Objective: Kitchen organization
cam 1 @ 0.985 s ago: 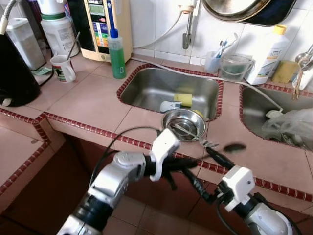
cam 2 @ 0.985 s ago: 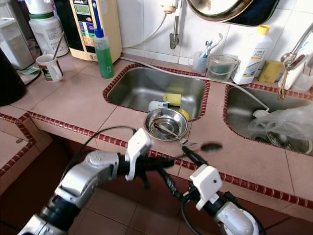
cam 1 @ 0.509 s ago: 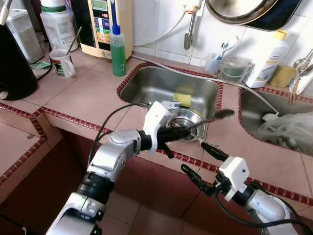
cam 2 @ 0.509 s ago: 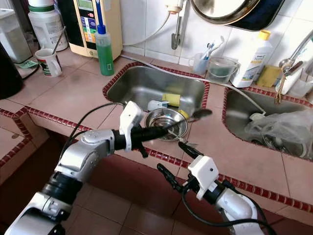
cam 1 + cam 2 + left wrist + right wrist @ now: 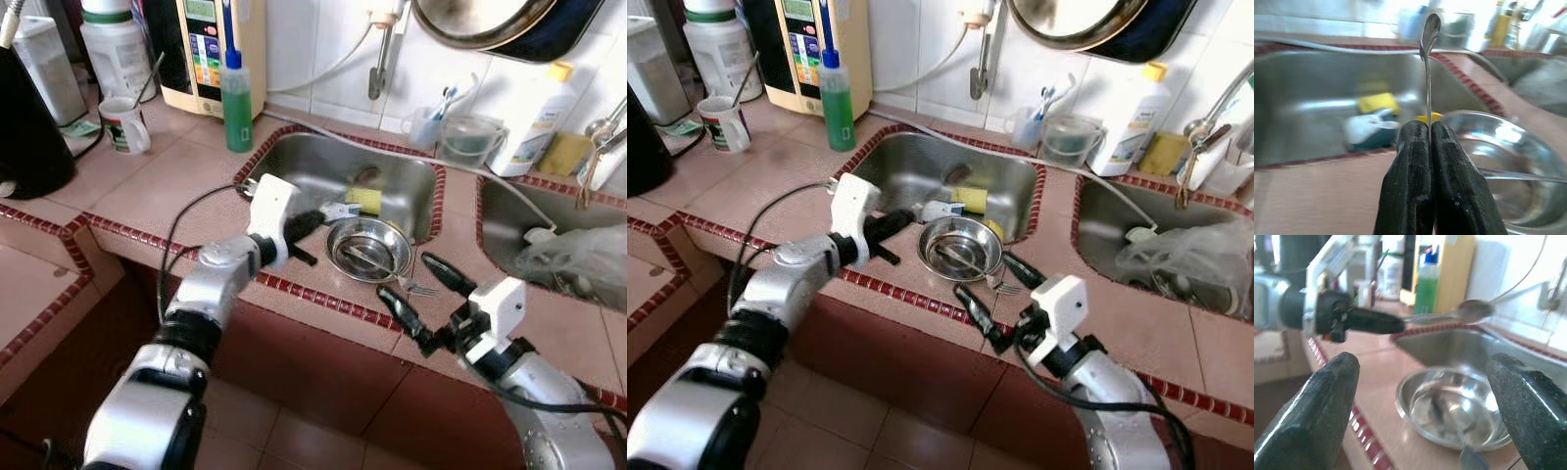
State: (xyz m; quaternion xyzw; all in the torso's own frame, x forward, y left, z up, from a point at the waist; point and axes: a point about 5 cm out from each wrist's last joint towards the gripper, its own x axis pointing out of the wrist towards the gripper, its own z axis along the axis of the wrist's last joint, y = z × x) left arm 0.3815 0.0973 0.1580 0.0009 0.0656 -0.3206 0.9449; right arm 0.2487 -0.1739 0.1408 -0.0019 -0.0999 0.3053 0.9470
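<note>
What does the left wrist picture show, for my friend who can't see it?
Two black fingers of the left pincer are shut on a thin metal spoon, its bowl pointing away over a steel sink. A shiny metal bowl sits close by on the counter, and a yellow sponge lies in the sink.

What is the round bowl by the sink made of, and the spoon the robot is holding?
The bowl looks like shiny metal, probably steel: it is silvery and mirrors the light. The spoon, pinched in the left tool, also looks like thin polished metal, grey and glinting. The sink behind has the same silvery look, only duller.
</note>
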